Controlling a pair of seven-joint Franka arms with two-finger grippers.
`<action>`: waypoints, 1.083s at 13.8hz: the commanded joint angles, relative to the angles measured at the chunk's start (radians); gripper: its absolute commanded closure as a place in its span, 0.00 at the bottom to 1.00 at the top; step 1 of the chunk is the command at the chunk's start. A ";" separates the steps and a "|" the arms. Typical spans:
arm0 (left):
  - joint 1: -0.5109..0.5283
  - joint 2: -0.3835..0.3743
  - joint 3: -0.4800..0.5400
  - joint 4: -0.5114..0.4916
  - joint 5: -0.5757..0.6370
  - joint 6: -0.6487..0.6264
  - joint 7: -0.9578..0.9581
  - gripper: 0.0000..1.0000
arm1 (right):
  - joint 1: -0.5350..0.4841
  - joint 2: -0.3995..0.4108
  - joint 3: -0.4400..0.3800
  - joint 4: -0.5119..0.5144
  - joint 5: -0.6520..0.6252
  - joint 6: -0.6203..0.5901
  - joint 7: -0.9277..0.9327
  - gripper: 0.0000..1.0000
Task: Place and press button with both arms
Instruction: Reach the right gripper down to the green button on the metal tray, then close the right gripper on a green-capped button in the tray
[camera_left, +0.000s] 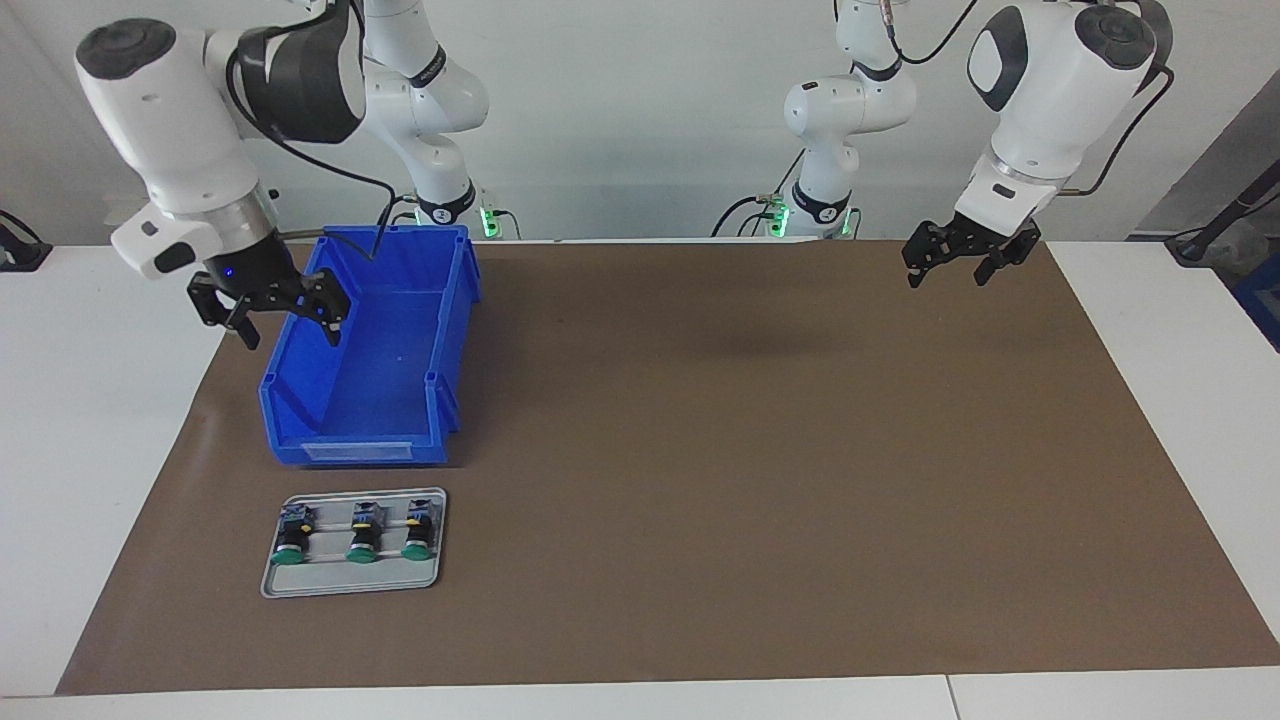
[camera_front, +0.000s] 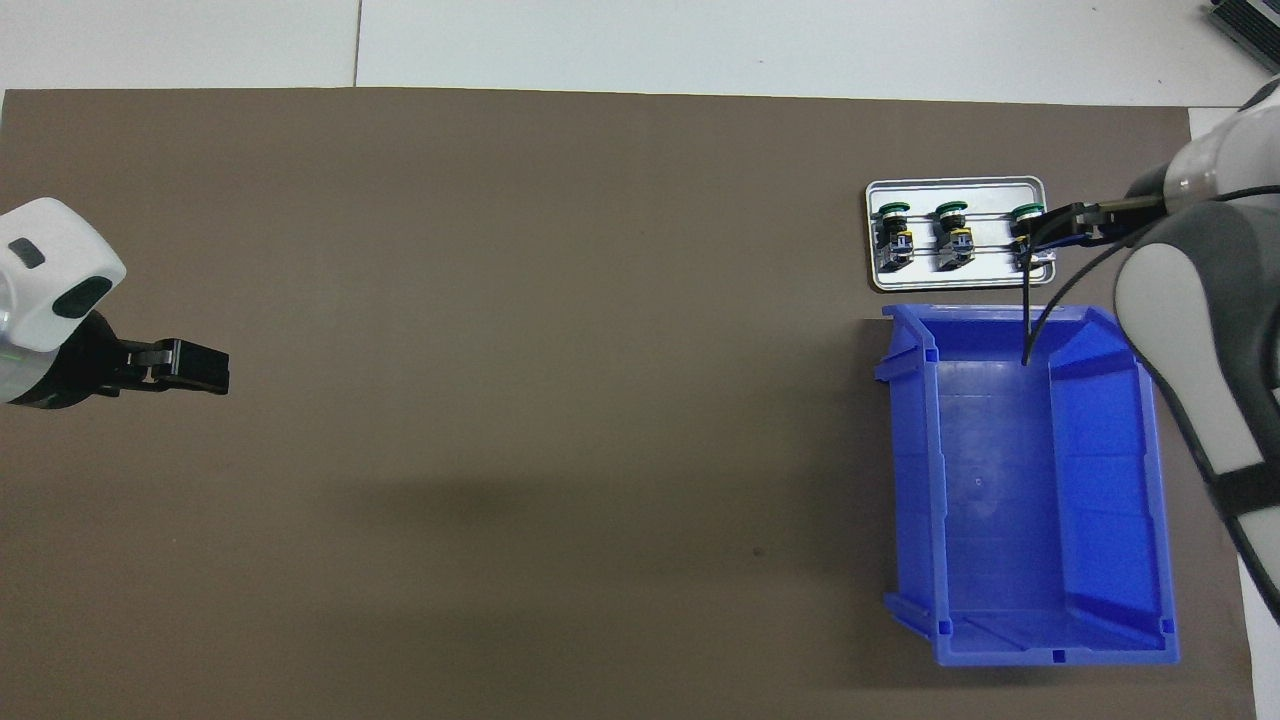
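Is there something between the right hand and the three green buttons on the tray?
Nothing visible blocks it. The open right hand hangs above a wall of the blue bin; the buttons lie uncovered on the tray, farther from the robots than the bin.

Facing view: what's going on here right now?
Nothing is held yet. Three green buttons lie side by side on a small grey tray, which sits farther from the robots than the empty blue bin. The right gripper hangs open over the bin's edge. The left gripper waits, open, above the brown mat.
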 joint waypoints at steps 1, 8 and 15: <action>0.008 -0.021 -0.005 -0.017 0.004 -0.002 0.005 0.01 | -0.014 0.173 0.008 0.106 0.026 0.102 -0.022 0.00; 0.008 -0.021 -0.005 -0.017 0.004 -0.002 0.005 0.01 | 0.000 0.291 0.008 0.054 0.079 0.277 -0.028 0.00; 0.008 -0.021 -0.005 -0.017 0.004 -0.002 0.005 0.01 | -0.011 0.297 0.008 -0.018 0.079 0.357 -0.087 0.34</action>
